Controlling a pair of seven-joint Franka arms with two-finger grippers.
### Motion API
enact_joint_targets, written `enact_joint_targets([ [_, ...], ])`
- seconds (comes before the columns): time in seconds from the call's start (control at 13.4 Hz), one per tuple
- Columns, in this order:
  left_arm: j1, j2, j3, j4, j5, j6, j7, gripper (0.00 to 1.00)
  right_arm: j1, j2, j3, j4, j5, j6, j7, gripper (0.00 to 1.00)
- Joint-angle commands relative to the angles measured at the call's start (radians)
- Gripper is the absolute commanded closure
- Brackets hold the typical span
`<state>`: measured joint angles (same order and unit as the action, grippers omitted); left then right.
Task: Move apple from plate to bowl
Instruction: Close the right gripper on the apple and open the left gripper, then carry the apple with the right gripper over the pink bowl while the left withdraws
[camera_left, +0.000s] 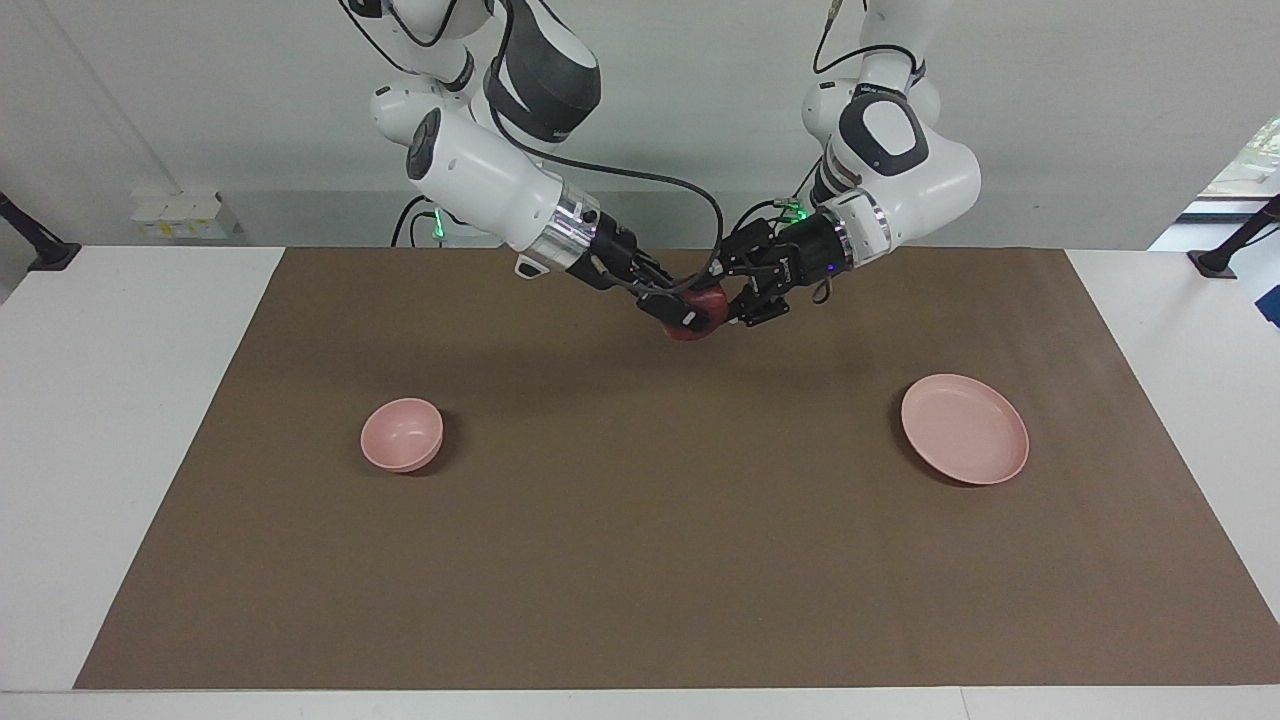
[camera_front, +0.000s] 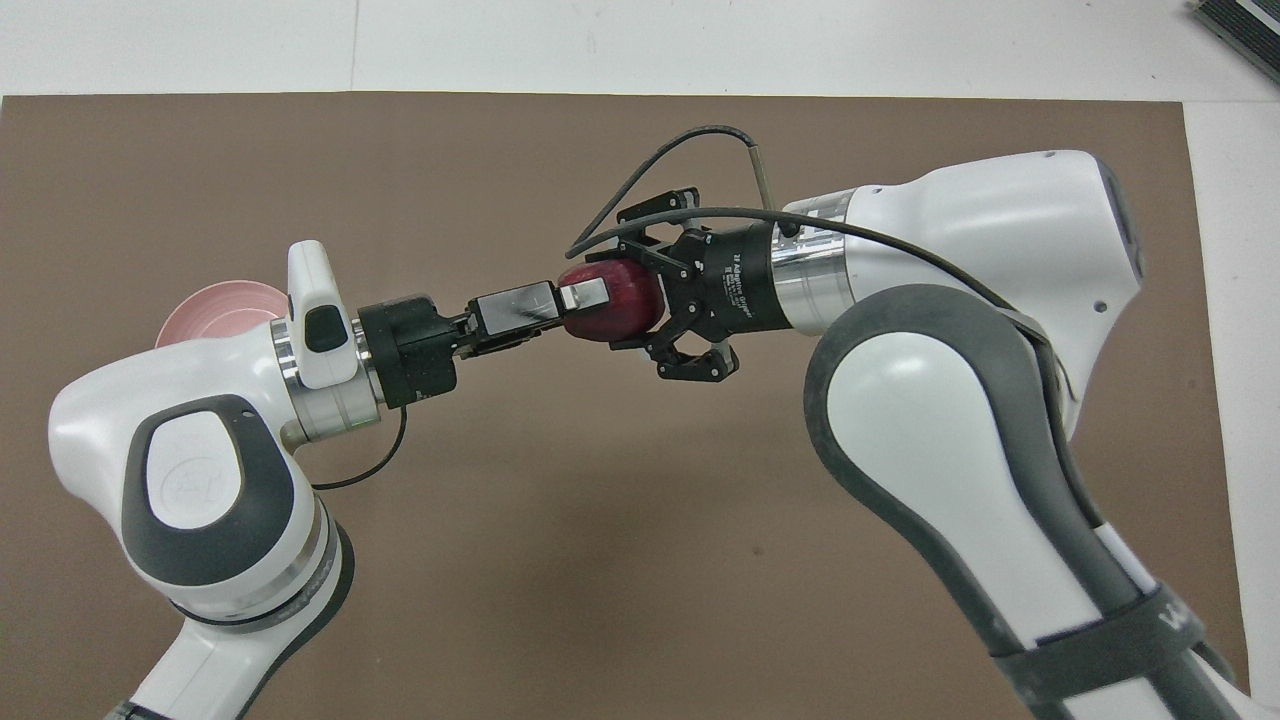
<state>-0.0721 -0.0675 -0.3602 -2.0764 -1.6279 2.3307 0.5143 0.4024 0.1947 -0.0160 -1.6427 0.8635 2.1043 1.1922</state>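
Note:
The dark red apple (camera_left: 709, 297) (camera_front: 622, 306) hangs in the air over the brown mat's middle strip close to the robots, between both grippers. My right gripper (camera_left: 690, 316) (camera_front: 632, 302) is shut on it, one finger on each side of the apple. My left gripper (camera_left: 722, 300) (camera_front: 585, 300) meets the apple from the left arm's end and still lies against it. The pale pink plate (camera_left: 965, 428) (camera_front: 215, 305) lies bare toward the left arm's end. The small pink bowl (camera_left: 402, 433) stands toward the right arm's end; the right arm hides it in the overhead view.
A brown mat (camera_left: 640, 560) covers most of the white table (camera_left: 120, 400). A black cable (camera_front: 690, 135) loops over the right wrist. Both forearms meet above the mat's middle, between plate and bowl.

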Motion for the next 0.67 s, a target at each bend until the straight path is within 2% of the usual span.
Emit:
enact_joint_targets([
  [0.0,-0.002,-0.026,-0.017,-0.013,-0.021,0.059,0.006,0.00,-0.066,-0.006,-0.002,0.030,-0.058,-0.047,-0.035,1.00],
  [0.15,-0.005,-0.025,-0.019,-0.013,-0.017,0.081,0.004,0.00,-0.092,-0.018,-0.005,0.040,-0.108,-0.075,-0.078,1.00],
  [0.37,-0.006,-0.021,-0.017,-0.013,0.000,0.123,0.000,0.00,-0.128,-0.024,-0.004,0.034,-0.295,-0.113,-0.233,1.00],
  [0.6,-0.009,-0.009,-0.019,-0.014,0.110,0.238,-0.013,0.00,-0.194,-0.024,-0.004,0.026,-0.426,-0.173,-0.466,1.00],
])
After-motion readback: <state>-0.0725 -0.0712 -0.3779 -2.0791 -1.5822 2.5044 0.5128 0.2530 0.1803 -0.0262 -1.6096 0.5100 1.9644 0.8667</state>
